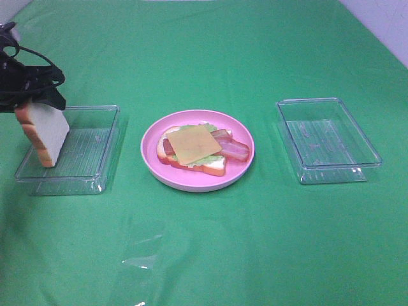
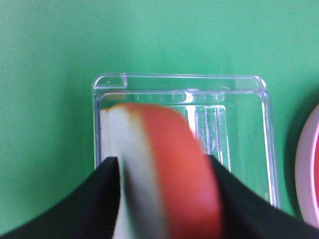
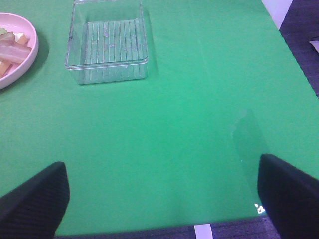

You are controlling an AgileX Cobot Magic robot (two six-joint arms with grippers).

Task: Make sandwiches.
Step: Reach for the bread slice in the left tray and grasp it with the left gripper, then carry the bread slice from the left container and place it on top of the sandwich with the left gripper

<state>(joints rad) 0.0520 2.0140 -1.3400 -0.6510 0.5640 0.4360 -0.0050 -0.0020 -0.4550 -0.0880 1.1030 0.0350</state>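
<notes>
The open sandwich (image 1: pixel 191 148) lies on the round pink plate (image 1: pixel 191 183) mid-table: a bread slice at the bottom, green lettuce, bacon (image 1: pixel 231 148) and a yellow cheese square (image 1: pixel 190 143) on top. At the far left my left gripper (image 1: pixel 38 105) is shut on a second bread slice (image 1: pixel 44 137), white with an orange-brown crust. That slice hangs on edge over the left clear tray (image 1: pixel 95 150). In the left wrist view the slice (image 2: pixel 159 169) fills the gap between the black fingers (image 2: pixel 94 204). My right gripper (image 3: pixel 162 199) stands open over bare cloth, its fingers (image 3: pixel 35 199) wide apart.
A second clear tray (image 1: pixel 328 140) stands right of the plate, and the right wrist view shows this tray (image 3: pixel 107 45) with the plate's rim (image 3: pixel 25 62) beside it. A faint clear film patch (image 1: pixel 143 248) lies on the green cloth near the front.
</notes>
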